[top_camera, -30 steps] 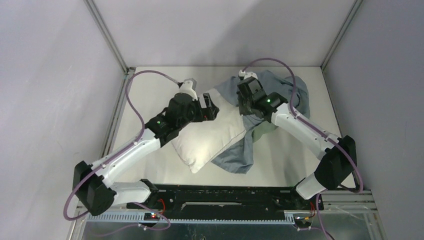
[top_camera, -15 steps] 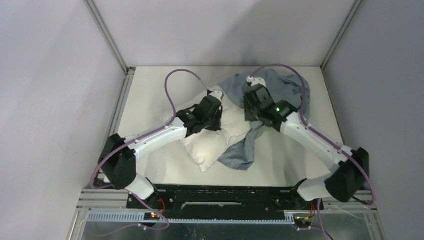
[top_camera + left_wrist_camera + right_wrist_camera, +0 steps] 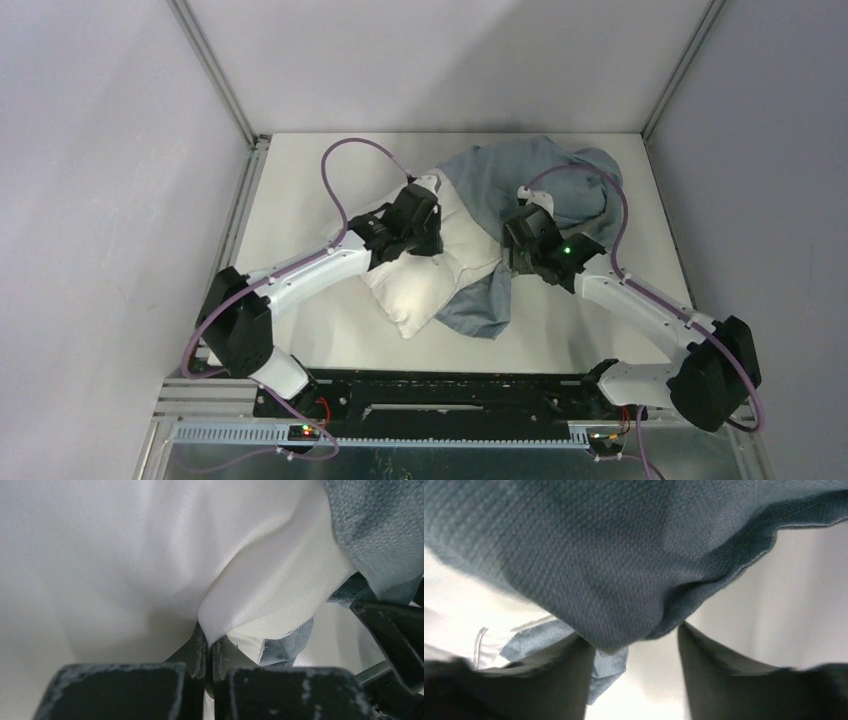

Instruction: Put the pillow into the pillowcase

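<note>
Pillow (image 3: 420, 295): one, plump, smooth and off-white, lying slantwise on the table (image 3: 300, 180) with its near corner bare. Its far end is covered by the one pillowcase (image 3: 530, 180), a limp, wrinkled blue-grey woven sack heaped toward the back; whether that end sits inside cannot be told. The left gripper (image 3: 207, 639) is clamped on a pillow fold. The right gripper (image 3: 633, 637) has its jaws apart, with cloth drooping between them.
</note>
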Motion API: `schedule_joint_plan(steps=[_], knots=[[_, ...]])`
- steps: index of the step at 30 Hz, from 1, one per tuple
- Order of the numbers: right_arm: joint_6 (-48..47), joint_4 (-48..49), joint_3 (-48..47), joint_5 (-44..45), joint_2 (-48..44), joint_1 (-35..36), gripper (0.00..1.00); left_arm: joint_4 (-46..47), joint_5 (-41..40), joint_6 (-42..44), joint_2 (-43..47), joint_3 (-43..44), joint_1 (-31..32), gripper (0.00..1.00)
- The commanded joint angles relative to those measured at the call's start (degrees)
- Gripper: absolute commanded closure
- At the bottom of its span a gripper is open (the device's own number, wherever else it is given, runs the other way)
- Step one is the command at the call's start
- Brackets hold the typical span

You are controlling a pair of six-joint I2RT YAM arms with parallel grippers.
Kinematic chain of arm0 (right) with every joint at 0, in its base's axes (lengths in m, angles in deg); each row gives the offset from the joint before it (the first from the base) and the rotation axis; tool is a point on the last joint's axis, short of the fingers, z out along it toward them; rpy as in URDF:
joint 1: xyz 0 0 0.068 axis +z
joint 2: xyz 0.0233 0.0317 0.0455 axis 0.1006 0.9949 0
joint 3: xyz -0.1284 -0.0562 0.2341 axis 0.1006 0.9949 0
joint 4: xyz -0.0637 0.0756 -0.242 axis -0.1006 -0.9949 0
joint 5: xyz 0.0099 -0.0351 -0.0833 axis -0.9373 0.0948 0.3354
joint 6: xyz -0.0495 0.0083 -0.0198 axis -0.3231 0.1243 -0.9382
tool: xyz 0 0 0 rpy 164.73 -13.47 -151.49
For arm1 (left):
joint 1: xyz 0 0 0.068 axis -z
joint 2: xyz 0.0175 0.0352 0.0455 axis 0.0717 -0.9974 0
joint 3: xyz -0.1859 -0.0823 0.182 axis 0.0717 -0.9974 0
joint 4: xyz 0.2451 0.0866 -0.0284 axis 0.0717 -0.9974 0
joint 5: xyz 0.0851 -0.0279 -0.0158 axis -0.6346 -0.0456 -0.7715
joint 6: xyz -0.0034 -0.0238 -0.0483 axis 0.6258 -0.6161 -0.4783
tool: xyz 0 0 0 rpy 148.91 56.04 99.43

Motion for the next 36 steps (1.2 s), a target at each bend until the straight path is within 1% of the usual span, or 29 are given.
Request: schedule_joint_plan(steps=[1,2,3,4,7,8,9,11,13,15,17,19,21,22,23,25,27,29,30,32,34,36], knots=[[-0.53,3.89,-3.71,1.47,3.35,-1.56,0.56,3.15,0.92,-2.32,0.10,2.80,-0.70,1.00],[-0.96,3.14,-6.19,1.04,4.04,-0.98,0.82,3.75,1.05,-2.58,0.08,3.12,-0.76,1.00],[-1.47,2.43,-9.56,0.85,4.61,0.76,0.98,4.33,1.30,-2.95,-0.34,3.83,-0.83,1.00],[-2.15,1.26,-13.44,1.28,5.49,3.37,1.00,4.55,1.58,-3.35,-0.86,4.96,-0.88,1.00],[-3.57,-5.29,-28.63,2.82,8.79,13.40,1.00,4.63,2.59,-5.23,-2.30,9.61,-0.79,1.00],[-4.45,-6.17,-32.20,3.52,9.24,15.84,1.00,5.01,2.79,-6.14,-2.06,10.34,-0.75,1.00],[-5.38,-6.27,-34.64,3.10,9.22,16.71,1.00,5.55,3.12,-7.08,-1.40,10.68,-0.73,1.00],[-7.15,-6.85,-38.76,1.36,9.33,15.42,1.00,6.33,4.49,-9.57,0.31,10.47,-0.43,1.00],[-8.98,-8.25,-43.60,-1.61,10.86,12.19,1.00,6.63,5.64,-10.83,2.85,10.47,0.81,1.00],[-10.03,-10.03,-49.96,-5.48,13.77,8.59,1.00,6.50,6.24,-11.87,5.43,10.83,2.47,1.00],[-10.71,-11.43,-54.78,-8.37,17.16,6.32,1.00,6.01,9.41,-12.53,7.09,11.68,3.25,1.00],[-10.74,-12.41,-58.05,-10.62,20.74,5.03,1.00,4.95,10.81,-12.66,8.39,11.79,2.83,1.00],[-10.47,-12.13,-58.90,-12.06,24.34,3.86,1.00,4.81,12.38,-12.47,9.03,10.64,1.06,0.99],[-10.18,-12.10,-59.07,-12.58,26.30,3.19,1.00,4.60,14.27,-12.27,8.73,10.19,-0.27,0.95],[-9.89,-11.91,-58.78,-12.70,28.05,2.61,1.00,3.76,16.16,-11.73,8.36,10.03,-1.52,0.88],[-9.43,-10.69,-57.68,-13.27,30.86,1.27,1.00,2.14,17.15,-9.80,9.05,9.90,-3.27,0.63],[-8.95,-9.61,-56.45,-13.42,32.74,0.45,1.00,-0.09,15.92,-7.25,11.63,9.87,-4.37,0.37],[-8.51,-7.92,-54.73,-13.89,32.81,0.18,1.00,-2.38,15.31,-4.68,14.84,9.81,-5.60,0.21],[-8.24,-7.26,-54.11,-14.15,32.71,0.07,1.00,-3.65,15.22,-3.63,16.48,9.95,-6.12,0.15],[-7.83,-6.63,-53.94,-14.42,32.78,0.05,1.00,-6.23,14.83,-0.94,19.43,10.49,-6.36,0.08],[-7.75,-6.67,-54.84,-14.40,33.07,0.12,1.00,-8.98,15.94,1.14,21.26,10.61,-5.15,0.04],[-7.79,-7.24,-56.15,-14.10,33.53,0.08,1.00,-12.70,13.31,3.96,22.34,10.45,-2.45,0.02]])
